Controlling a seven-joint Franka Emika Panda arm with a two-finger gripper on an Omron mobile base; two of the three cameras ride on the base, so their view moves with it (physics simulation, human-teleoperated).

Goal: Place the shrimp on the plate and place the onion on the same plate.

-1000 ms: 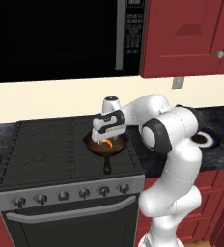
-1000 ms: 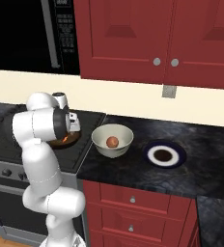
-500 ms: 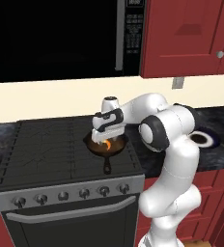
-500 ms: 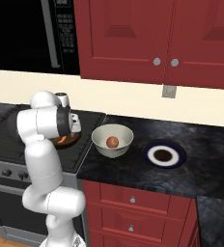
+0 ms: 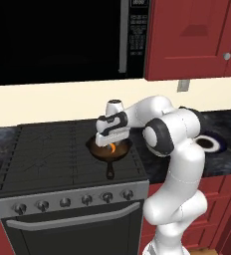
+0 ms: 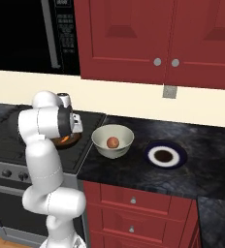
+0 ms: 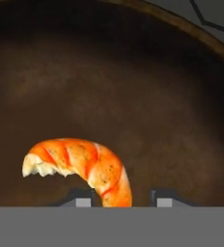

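The shrimp [image 7: 85, 161], orange and curved, lies on the floor of the dark brown skillet [image 7: 133, 96]. My gripper [image 7: 122, 198] is down in the skillet [image 5: 100, 153] on the stove, and the shrimp's tail lies between its fingertips [image 7: 80, 198]. The jaws are partly closed, with a gap still showing beside the tail. From the left base view my gripper [image 5: 110, 142] hangs over the shrimp [image 5: 114, 147]. The onion [image 6: 113, 142], a reddish ball, rests in the white bowl [image 6: 101, 136]. The blue-rimmed plate [image 6: 180, 156] sits on the counter right of the bowl.
The skillet's handle [image 5: 109, 172] points toward the stove's front edge. A microwave [image 5: 57, 40] hangs above the stove and red cabinets [image 6: 134, 38] above the counter. Dark countertop [image 6: 206, 169] stretches right of the plate.
The jaws have narrowed around the shrimp's tail. The arm has stayed low over the skillet with hardly any shift.
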